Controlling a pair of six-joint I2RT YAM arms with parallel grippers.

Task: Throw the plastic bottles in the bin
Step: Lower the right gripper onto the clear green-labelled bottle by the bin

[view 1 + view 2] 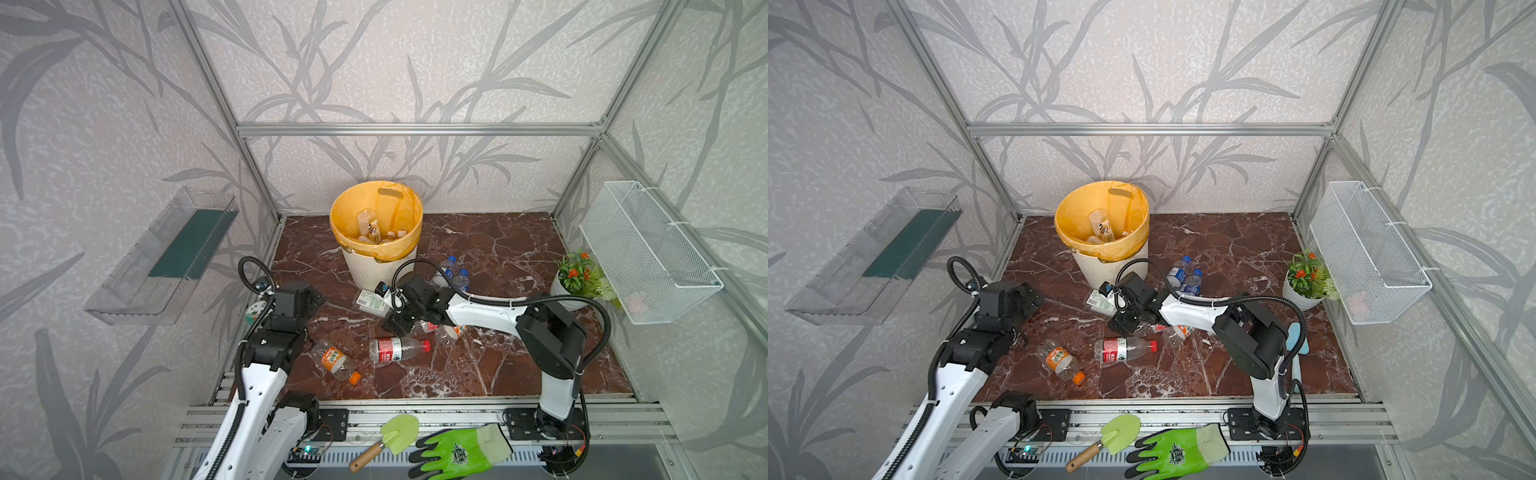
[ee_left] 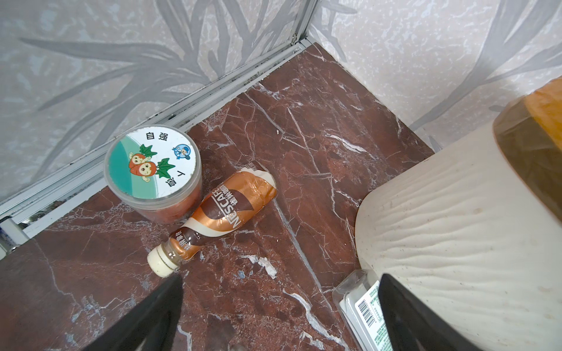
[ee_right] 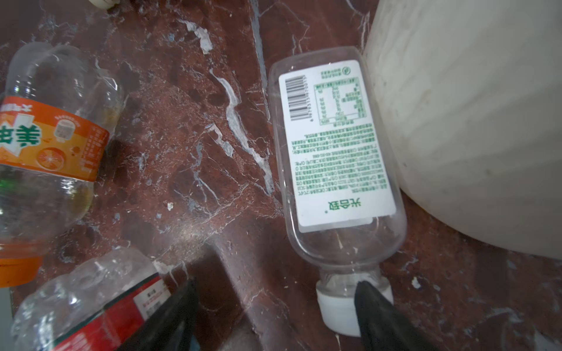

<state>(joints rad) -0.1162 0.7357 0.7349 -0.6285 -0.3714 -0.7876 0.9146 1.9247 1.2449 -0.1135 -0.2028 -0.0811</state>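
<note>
The bin (image 1: pixel 376 232), cream-white with a yellow-orange bag, stands at the back and holds several bottles. More plastic bottles lie on the floor: a flat clear one with a white label (image 3: pixel 337 146) against the bin, an orange-labelled one (image 1: pixel 336 363), a red-labelled one (image 1: pixel 397 349), two with blue caps (image 1: pixel 453 274), and one partly under the right arm (image 1: pixel 451 332). A brown coffee bottle (image 2: pixel 219 212) lies by the left wall. My right gripper (image 3: pixel 275 284) is open low over the floor, one finger overlapping the flat bottle's white cap (image 3: pixel 337 307). My left gripper (image 2: pixel 279 278) is open and empty.
A short jar with an illustrated lid (image 2: pixel 152 170) stands against the left rail beside the coffee bottle. A potted plant (image 1: pixel 575 280) sits at the right under a wire basket (image 1: pixel 648 249). A clear tray (image 1: pixel 166 253) hangs on the left wall. A trowel and a green glove (image 1: pixel 461 451) lie on the front rail.
</note>
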